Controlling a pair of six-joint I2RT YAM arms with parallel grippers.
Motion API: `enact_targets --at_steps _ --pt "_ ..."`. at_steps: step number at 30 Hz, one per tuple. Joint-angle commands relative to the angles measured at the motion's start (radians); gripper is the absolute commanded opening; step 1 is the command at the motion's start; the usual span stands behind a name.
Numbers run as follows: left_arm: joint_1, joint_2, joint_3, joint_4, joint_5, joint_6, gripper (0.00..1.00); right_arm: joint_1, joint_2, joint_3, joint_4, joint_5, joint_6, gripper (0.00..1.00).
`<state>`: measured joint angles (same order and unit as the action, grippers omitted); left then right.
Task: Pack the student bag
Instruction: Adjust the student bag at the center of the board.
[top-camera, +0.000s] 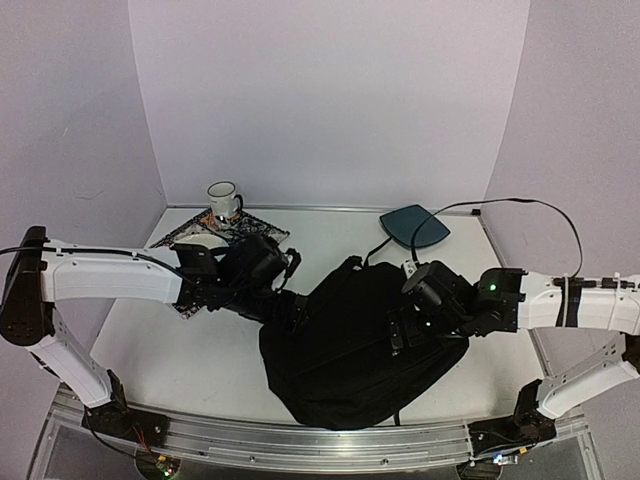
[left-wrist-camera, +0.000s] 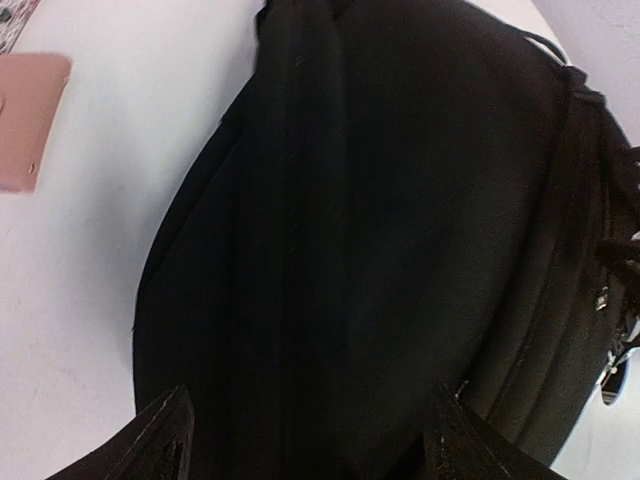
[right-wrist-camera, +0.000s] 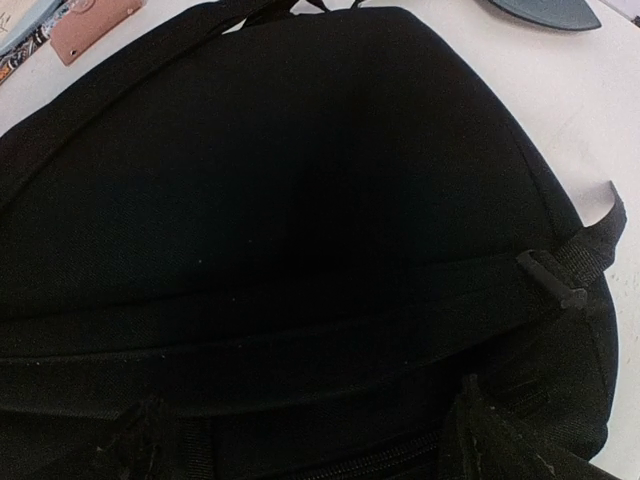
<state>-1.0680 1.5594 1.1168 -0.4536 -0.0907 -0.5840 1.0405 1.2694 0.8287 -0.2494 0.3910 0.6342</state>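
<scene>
The student bag (top-camera: 350, 345) is a large floppy black backpack lying flat at the table's middle front. It fills the left wrist view (left-wrist-camera: 380, 230) and the right wrist view (right-wrist-camera: 300, 200). My left gripper (top-camera: 291, 311) is at the bag's left edge, its fingers (left-wrist-camera: 165, 440) spread wide over the black fabric, open and empty. My right gripper (top-camera: 404, 331) is over the bag's right part, its fingers (right-wrist-camera: 490, 440) also wide apart above a zipper line, open and empty. A strap with a buckle (right-wrist-camera: 565, 270) lies at the bag's right side.
A white mug (top-camera: 223, 199) stands on a patterned cloth (top-camera: 250, 228) at the back left. A flat pink item (left-wrist-camera: 30, 120) lies left of the bag and also shows in the right wrist view (right-wrist-camera: 95, 30). A dark-teal rounded pad (top-camera: 415, 227) lies at the back right.
</scene>
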Motion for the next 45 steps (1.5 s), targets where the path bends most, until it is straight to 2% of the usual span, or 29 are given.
enact_targets --at_steps 1,7,10,13,17,21,29,34,39,45 --pt "-0.004 -0.042 -0.071 0.020 -0.070 -0.113 0.81 -0.023 0.057 0.087 -0.033 -0.026 -0.050 0.97" --pt "-0.004 0.059 -0.104 0.075 -0.056 -0.124 0.80 -0.037 0.163 0.142 -0.034 -0.041 -0.091 0.98" --pt "0.029 0.116 -0.075 0.081 -0.128 -0.076 0.70 -0.045 0.209 0.174 -0.032 -0.041 -0.118 0.98" --pt "0.094 0.156 -0.029 0.088 -0.168 0.000 0.59 -0.061 0.241 0.215 -0.030 -0.055 -0.165 0.98" --pt "0.179 0.202 0.041 0.100 -0.224 0.122 0.53 -0.096 0.255 0.255 -0.025 -0.109 -0.223 0.98" --pt "0.212 0.251 0.144 0.128 -0.286 0.278 0.48 -0.138 0.257 0.285 -0.011 -0.187 -0.286 0.98" --pt "0.260 0.272 0.278 0.239 -0.274 0.414 0.50 -0.197 0.301 0.286 0.058 -0.372 -0.352 0.98" --pt "0.286 0.287 0.337 0.242 -0.236 0.412 0.58 -0.197 0.379 0.264 0.103 -0.516 -0.359 0.98" --pt "0.285 0.175 0.235 0.240 -0.103 0.308 0.65 -0.190 0.390 0.233 0.127 -0.645 -0.367 0.89" --pt "0.255 0.071 0.098 0.220 0.031 0.208 0.67 -0.102 0.361 0.219 0.096 -0.743 -0.375 0.73"
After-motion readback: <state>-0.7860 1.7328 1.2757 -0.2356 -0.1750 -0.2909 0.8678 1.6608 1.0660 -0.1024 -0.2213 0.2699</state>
